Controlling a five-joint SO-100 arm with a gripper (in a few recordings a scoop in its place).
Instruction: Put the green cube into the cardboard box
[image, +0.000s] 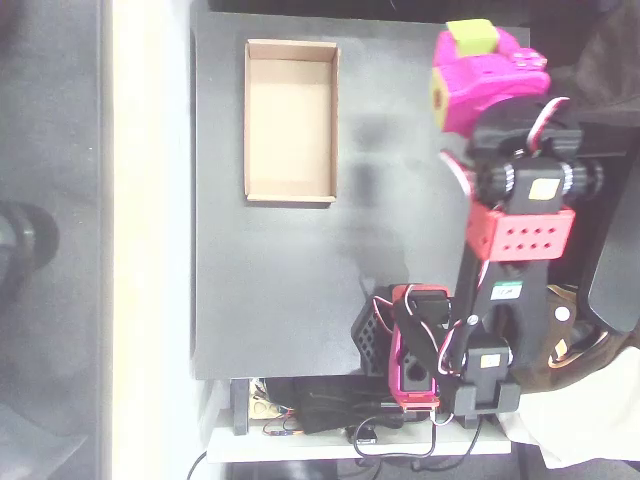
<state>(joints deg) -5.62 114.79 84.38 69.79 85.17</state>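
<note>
The green cube (472, 37) is a small lime block at the top right of the overhead view, near the black mat's far edge. It sits at the tip of my magenta gripper (478, 50), whose fingers close against its sides, so the gripper is shut on the cube. A small yellow square patch shows on the gripper's left flank. The cardboard box (249, 120) is a shallow tan tray lying on the mat at the upper left, with nothing inside it. The box is well to the left of the gripper and cube.
The black mat (280, 290) covers the table's middle. My arm's black and red links (520, 230) run down the right side to the base (415, 350), where cables bunch at the bottom edge. A pale table strip (150, 240) borders the mat on the left.
</note>
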